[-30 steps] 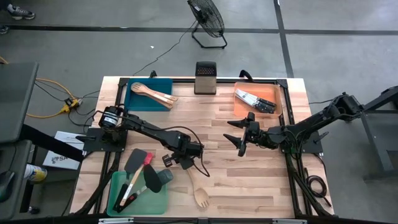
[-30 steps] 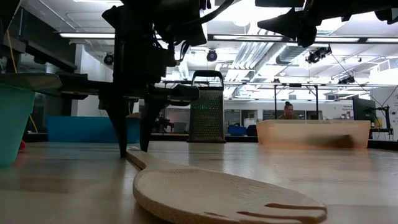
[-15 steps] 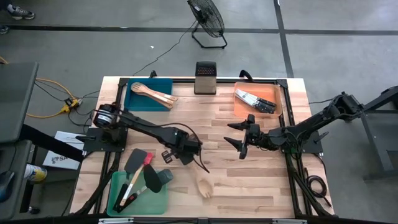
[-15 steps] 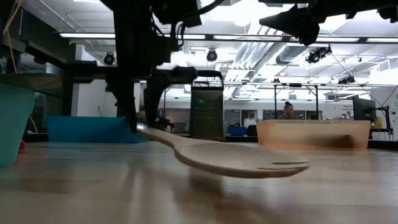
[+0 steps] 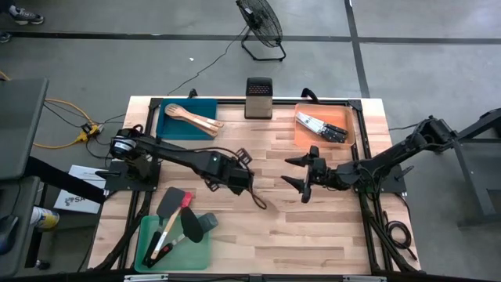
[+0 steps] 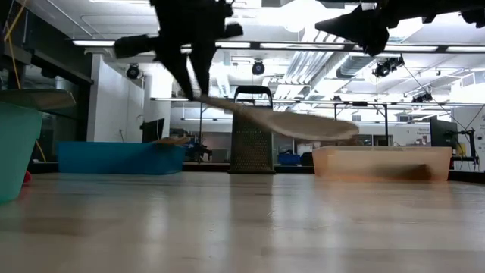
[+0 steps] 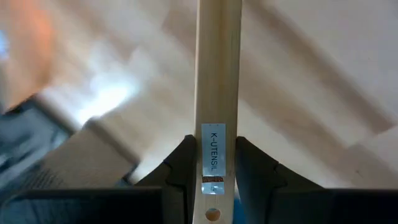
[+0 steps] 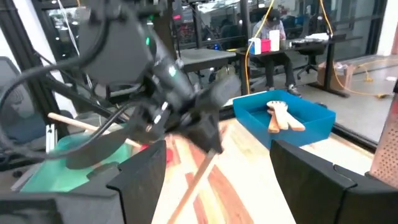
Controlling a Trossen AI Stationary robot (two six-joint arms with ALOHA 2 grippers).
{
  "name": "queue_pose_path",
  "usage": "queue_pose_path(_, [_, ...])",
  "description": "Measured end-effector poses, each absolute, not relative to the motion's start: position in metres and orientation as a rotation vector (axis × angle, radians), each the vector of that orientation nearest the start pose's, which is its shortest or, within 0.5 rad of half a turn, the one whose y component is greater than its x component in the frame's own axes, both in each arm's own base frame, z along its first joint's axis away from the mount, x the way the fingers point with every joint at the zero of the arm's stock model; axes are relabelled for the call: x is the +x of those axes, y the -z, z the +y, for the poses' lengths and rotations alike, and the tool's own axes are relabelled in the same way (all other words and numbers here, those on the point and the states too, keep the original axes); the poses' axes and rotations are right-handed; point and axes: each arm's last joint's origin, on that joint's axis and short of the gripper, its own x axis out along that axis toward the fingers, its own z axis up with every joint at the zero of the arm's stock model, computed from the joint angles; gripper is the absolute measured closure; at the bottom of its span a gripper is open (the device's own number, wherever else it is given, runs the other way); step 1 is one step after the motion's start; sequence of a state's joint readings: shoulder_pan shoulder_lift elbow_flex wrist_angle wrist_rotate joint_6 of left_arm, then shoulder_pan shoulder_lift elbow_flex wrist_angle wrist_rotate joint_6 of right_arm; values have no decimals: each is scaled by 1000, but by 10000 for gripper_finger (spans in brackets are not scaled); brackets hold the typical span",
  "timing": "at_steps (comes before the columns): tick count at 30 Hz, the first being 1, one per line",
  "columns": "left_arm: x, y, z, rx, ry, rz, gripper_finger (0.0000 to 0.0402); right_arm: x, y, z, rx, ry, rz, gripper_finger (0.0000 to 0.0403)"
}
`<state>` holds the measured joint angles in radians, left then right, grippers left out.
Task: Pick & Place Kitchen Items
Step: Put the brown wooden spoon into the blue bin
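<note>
Lifting clear of the table (image 5: 313,227), the wooden fork (image 6: 292,123) now hangs mid-air in the low view; a second ago it lay flat on the boards. The left gripper (image 5: 237,182), centre of the high frame, pinches its handle (image 7: 217,93). The right gripper (image 5: 304,174) waits at centre-right, fingers spread, empty. Pick looks done; the blue tray (image 5: 205,107) at upper left, holding similar wooden pieces, seems the likely drop.
</note>
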<state>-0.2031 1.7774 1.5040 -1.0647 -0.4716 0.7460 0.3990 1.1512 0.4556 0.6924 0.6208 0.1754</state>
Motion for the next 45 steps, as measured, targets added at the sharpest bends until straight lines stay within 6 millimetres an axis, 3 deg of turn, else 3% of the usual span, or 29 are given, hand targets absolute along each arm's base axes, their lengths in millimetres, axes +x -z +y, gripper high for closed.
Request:
queue_pose_path(5, [347, -284, -54, 1141, 112, 1318, 325, 227, -244, 89, 24, 251, 1, 124])
queue_pose_path(11, [350, -302, -53, 1168, -24, 1286, 325, 258, -258, 110, -195, 390, 157, 124])
queue_pose_path(23, [349, -309, -49, 1176, -261, 1280, 325, 318, -254, 138, -486, 527, 339, 124])
queue_pose_path(31, [348, -310, -48, 1167, -295, 1273, 325, 327, -232, 129, -591, 663, 437, 124])
queue_pose_path(45, [349, -310, -48, 1160, -294, 1267, 325, 331, -215, 90, -453, 701, 560, 126])
